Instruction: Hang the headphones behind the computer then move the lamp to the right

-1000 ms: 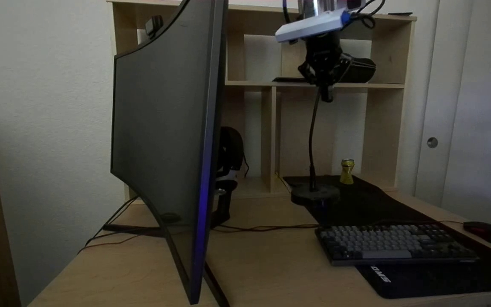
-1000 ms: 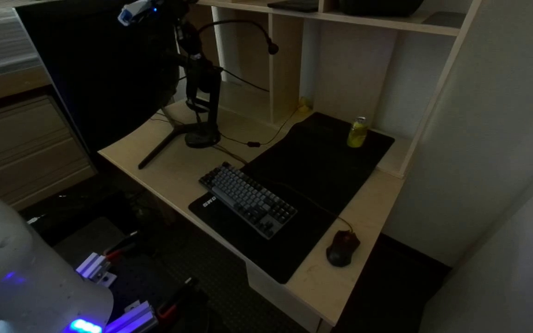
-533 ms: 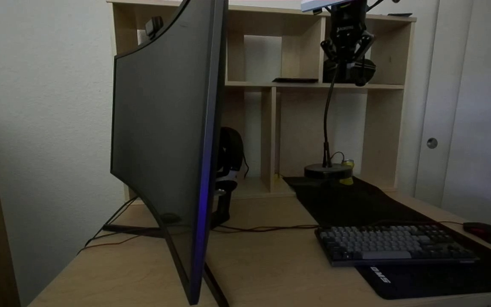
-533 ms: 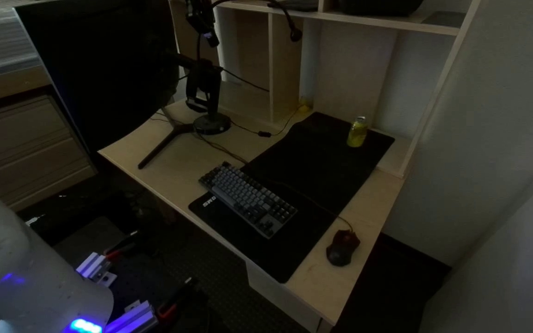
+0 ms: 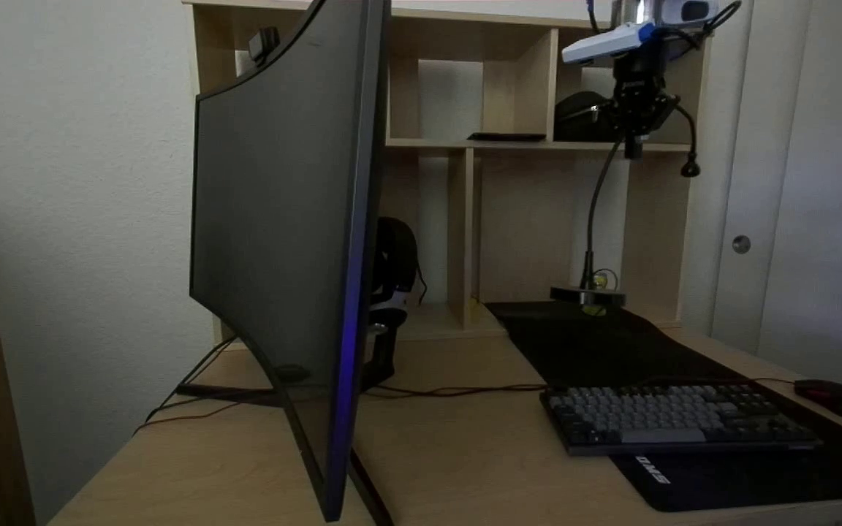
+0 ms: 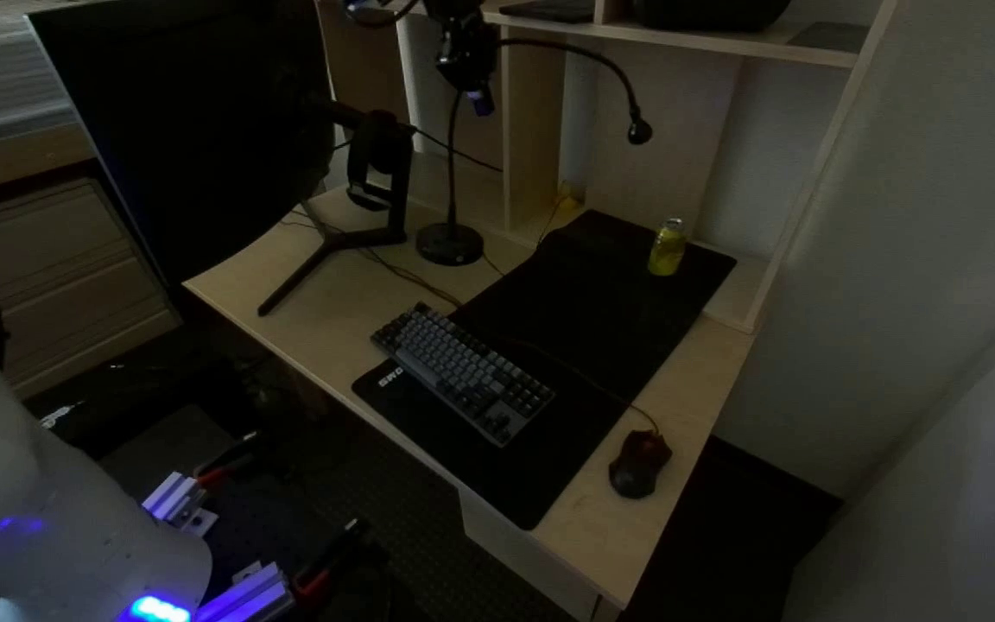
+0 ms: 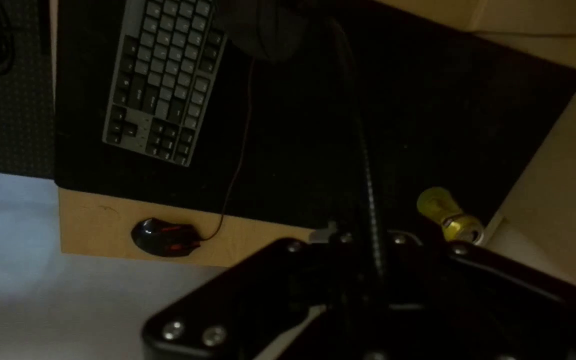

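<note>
You have the lamp (image 5: 588,256) by its gooseneck (image 6: 452,173), fingers (image 5: 633,147) clenched on it — the round base (image 6: 450,245) hangs above the table (image 5: 457,453). Behind the computer (image 5: 282,197), the headphones (image 5: 400,245) hang by its stand (image 6: 359,238). A yellow can (image 6: 667,250) stands upright on the black mat (image 6: 584,285) — the keyboard (image 6: 463,371) lies across that mat's edge.

The lamp (image 6: 450,245) is black, the can (image 6: 667,249) yellow.
</note>
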`<action>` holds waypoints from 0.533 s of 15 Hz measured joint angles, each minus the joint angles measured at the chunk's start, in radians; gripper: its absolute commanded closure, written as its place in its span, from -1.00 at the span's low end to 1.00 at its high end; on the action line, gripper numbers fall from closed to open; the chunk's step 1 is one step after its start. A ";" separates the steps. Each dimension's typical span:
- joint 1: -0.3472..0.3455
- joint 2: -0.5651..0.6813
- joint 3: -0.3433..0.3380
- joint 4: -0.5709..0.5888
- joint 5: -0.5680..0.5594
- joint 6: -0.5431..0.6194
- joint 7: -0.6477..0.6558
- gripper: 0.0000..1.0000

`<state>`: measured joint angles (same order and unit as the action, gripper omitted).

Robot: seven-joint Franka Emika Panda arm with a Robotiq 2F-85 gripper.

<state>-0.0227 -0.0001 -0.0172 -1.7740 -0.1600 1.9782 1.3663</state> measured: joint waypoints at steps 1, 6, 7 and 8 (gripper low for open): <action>-0.019 0.030 -0.026 0.041 0.019 -0.001 0.001 0.89; -0.066 0.126 -0.077 0.177 0.080 -0.013 0.001 0.97; -0.062 0.129 -0.077 0.176 0.079 -0.014 0.001 0.97; -0.060 0.137 -0.077 0.174 0.076 -0.014 0.014 0.97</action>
<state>-0.0822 0.1364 -0.0943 -1.5995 -0.0837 1.9638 1.3798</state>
